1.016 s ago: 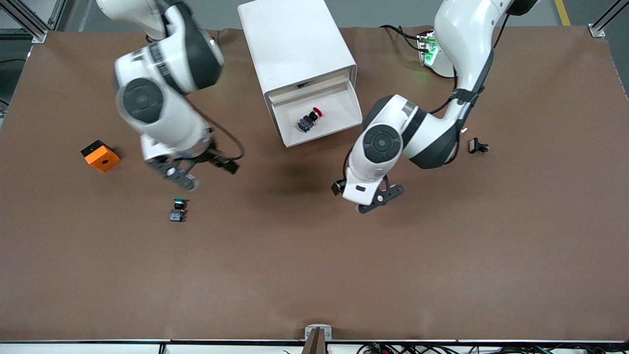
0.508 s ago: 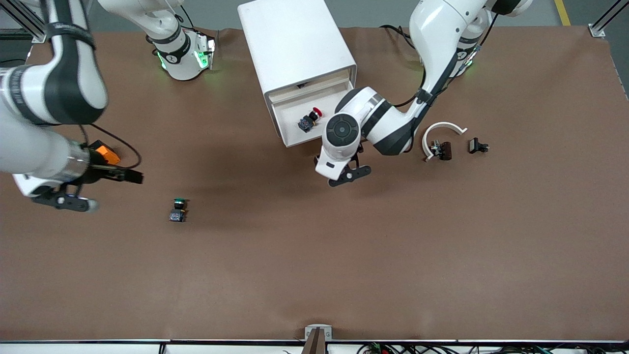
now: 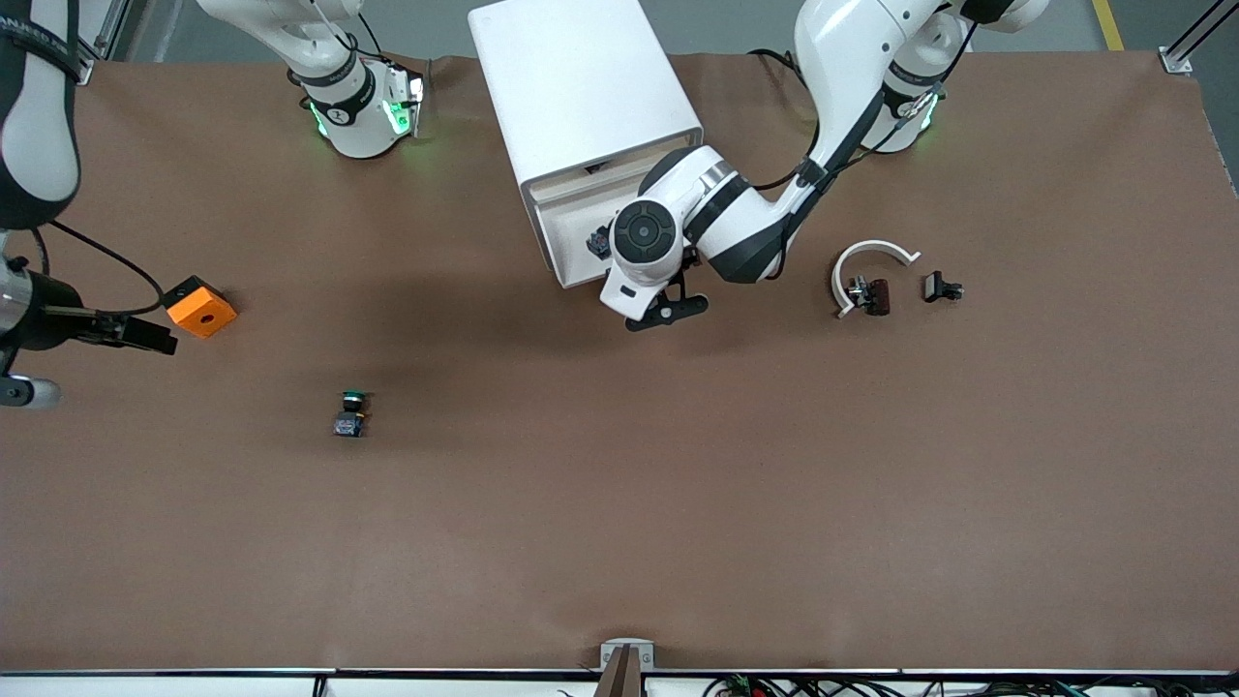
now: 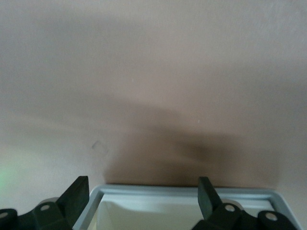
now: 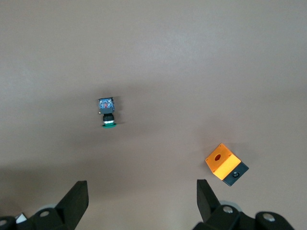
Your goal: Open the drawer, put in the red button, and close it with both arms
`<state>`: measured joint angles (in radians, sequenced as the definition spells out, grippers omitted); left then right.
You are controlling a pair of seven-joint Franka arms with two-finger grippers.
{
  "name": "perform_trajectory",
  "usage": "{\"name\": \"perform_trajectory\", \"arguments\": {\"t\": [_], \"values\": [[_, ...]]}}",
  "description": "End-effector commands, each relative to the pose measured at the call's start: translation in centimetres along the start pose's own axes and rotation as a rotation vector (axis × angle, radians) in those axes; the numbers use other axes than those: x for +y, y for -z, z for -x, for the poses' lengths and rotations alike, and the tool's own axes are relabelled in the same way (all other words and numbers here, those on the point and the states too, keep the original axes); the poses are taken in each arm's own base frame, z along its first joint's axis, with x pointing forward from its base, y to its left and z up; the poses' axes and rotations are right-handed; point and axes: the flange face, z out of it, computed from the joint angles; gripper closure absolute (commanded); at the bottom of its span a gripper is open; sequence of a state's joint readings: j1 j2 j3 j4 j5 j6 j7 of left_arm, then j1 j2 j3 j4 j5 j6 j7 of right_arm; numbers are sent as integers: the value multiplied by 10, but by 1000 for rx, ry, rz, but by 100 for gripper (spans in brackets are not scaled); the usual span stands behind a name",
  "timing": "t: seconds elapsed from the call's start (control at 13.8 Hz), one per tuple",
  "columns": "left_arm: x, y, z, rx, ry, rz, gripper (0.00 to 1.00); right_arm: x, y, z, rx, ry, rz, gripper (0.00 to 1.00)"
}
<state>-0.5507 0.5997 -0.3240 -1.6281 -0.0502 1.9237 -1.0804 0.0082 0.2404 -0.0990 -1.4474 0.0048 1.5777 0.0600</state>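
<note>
The white cabinet (image 3: 581, 87) has its drawer (image 3: 571, 257) pulled open. The red button lies in the drawer; only its dark body (image 3: 597, 242) shows, because the left arm's wrist hides the red cap. My left gripper (image 3: 666, 310) is open and empty, over the drawer's front edge. In the left wrist view the drawer's front rim (image 4: 182, 190) lies between the open fingers of the left gripper (image 4: 144, 194). My right gripper (image 3: 24, 390) is open and empty, at the right arm's end of the table; it also shows in the right wrist view (image 5: 142, 194).
A green-capped button (image 3: 350, 413) (image 5: 107, 111) lies on the brown table, nearer the front camera. An orange box (image 3: 199, 306) (image 5: 225, 165) sits by the right gripper. A white arc-shaped part (image 3: 871, 254) and a small black part (image 3: 941, 287) lie toward the left arm's end.
The left gripper moved up to the drawer's front edge and its wrist now covers the red cap. The right arm swung away to its end of the table.
</note>
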Motion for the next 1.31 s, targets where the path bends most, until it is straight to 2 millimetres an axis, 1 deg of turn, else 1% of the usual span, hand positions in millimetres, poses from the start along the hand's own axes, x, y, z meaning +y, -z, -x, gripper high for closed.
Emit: {"name": "perform_trajectory", "arguments": {"t": [0.0, 0.22, 0.36, 0.58, 0.8, 0.87, 1.02, 1.09, 1.16, 1.23], "values": [[-4, -4, 20, -50, -7, -15, 0, 5, 7, -2, 6, 5, 12, 0], [3, -9, 41, -89, -29, -15, 0, 3, 8, -2, 12, -7, 6, 0], [9, -14, 56, -103, -52, -23, 0, 2, 14, 3, 15, 6, 5, 0], [13, -25, 71, -119, -65, -39, 0, 9, 42, 27, 24, 3, -1, 0], [18, -30, 82, -142, -54, -41, 0, 14, 80, 62, 33, 0, -8, 0], [18, -30, 83, -143, -50, -42, 0, 15, 91, 70, 49, 0, -11, 0], [19, -28, 82, -141, -47, -38, 0, 17, 104, 85, 52, 0, -14, 0], [21, -26, 82, -135, -51, -30, 0, 18, 105, 91, 44, 0, -15, 0], [22, -20, 79, -122, -52, -22, 0, 19, 110, 101, 57, 2, -18, 0], [25, -18, 75, -120, -50, -8, 0, 22, 109, 105, 57, -1, -19, 0]]}}
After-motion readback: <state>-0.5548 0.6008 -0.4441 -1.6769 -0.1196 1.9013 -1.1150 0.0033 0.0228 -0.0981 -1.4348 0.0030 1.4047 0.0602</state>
